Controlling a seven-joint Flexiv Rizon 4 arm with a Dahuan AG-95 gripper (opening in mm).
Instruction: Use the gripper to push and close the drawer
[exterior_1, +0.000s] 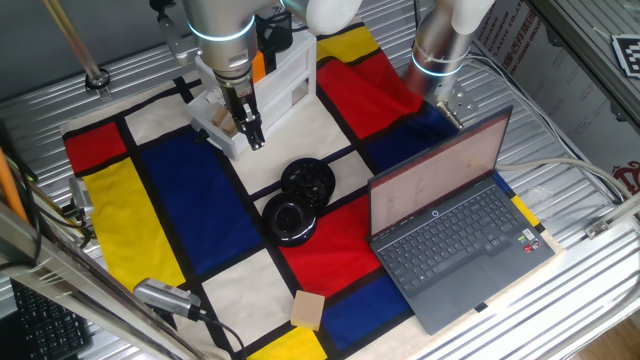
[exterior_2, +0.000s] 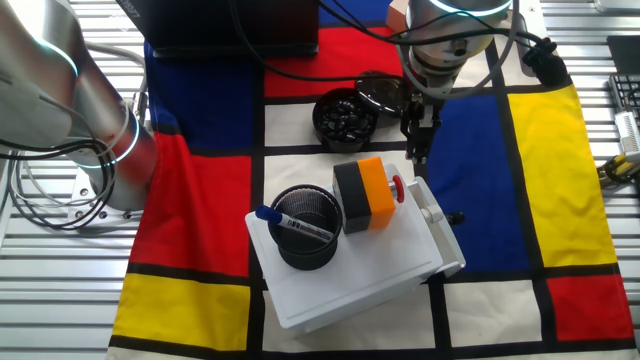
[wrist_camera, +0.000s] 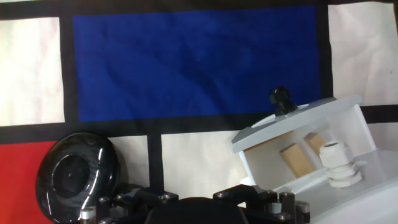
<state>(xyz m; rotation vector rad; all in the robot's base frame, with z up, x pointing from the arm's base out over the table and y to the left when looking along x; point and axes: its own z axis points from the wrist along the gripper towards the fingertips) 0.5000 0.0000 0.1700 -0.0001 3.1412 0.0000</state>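
The white cabinet (exterior_2: 350, 270) stands on the chequered cloth with its drawer (exterior_2: 440, 228) pulled out. The drawer also shows in one fixed view (exterior_1: 213, 120) and in the hand view (wrist_camera: 298, 119), where it has a black knob (wrist_camera: 279, 97) and small tan blocks inside. My gripper (exterior_1: 254, 135) hangs just beside the drawer's front corner, fingers pointing down and close together, holding nothing. In the other fixed view my gripper (exterior_2: 417, 145) is just beyond the drawer front. It is not touching the drawer. The fingertips are hidden in the hand view.
Two black round dishes (exterior_1: 307, 182) (exterior_1: 290, 218) lie mid-cloth, one also in the hand view (wrist_camera: 78, 174). An open laptop (exterior_1: 450, 230) sits at the right. A tan wooden block (exterior_1: 308, 308) lies near the front. A black pen cup (exterior_2: 305, 238) and an orange-black box (exterior_2: 365, 195) stand on the cabinet. The other silver arm (exterior_2: 90, 120) stands nearby.
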